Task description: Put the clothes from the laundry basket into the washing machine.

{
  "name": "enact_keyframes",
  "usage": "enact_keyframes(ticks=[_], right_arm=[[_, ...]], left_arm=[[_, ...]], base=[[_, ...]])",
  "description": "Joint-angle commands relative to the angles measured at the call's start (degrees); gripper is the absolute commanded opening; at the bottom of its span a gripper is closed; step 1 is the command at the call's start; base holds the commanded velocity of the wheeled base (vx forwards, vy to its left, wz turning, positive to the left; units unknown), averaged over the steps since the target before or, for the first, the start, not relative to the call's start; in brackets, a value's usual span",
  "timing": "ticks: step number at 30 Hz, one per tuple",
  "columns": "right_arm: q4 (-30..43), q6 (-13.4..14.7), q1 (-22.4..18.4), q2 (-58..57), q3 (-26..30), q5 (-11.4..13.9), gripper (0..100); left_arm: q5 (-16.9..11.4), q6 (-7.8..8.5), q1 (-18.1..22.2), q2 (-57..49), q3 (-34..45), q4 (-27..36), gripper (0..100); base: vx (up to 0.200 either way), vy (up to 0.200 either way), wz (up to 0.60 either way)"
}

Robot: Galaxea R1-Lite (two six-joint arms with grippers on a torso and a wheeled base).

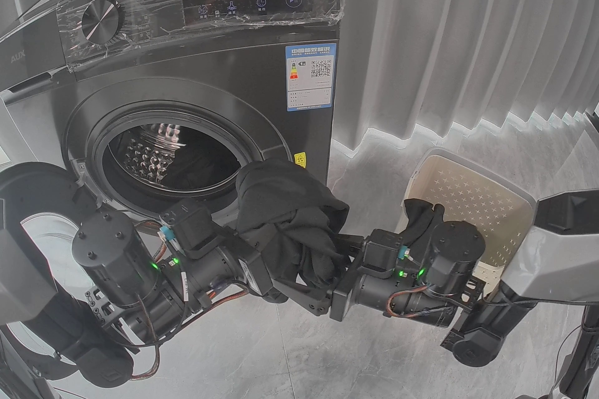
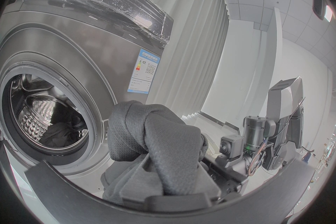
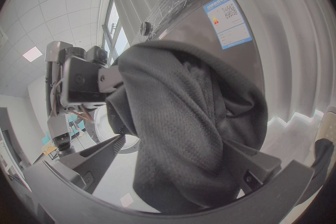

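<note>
The black mesh-knit garment (image 1: 290,219) hangs bunched just right of the dark grey front-loading washing machine's (image 1: 187,63) round drum mouth (image 1: 175,160), well left of the cream perforated plastic laundry basket (image 1: 530,204). The left gripper (image 3: 112,79) pinches an upper fold. The right gripper (image 3: 196,154) stands wide, cloth draped between its fingers. Best now, I judge, is to carry the bundle left and deep past the door seal before letting go, since trailing folds could snag the rim.

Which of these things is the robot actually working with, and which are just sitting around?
Part of the job: dark garment, washing machine, laundry basket, dark cloth on its rim.
Just there: curtain, floor.
</note>
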Motion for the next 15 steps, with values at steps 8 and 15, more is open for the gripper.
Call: enact_keyframes(ticks=[8,15], right_arm=[[0.0,1.1,0.9,10.4,-12.4,-4.5,100],[0.0,1.3,1.0,10.9,-13.6,-6.0,100]], left_arm=[[2.9,-1.27,-1.1,0.9,-1.4,0.0,0],[5.0,-2.85,-1.1,1.2,-2.9,0.1,0]], base=[[0.0,0.0,0.0],[0.0,0.0,0.0]])
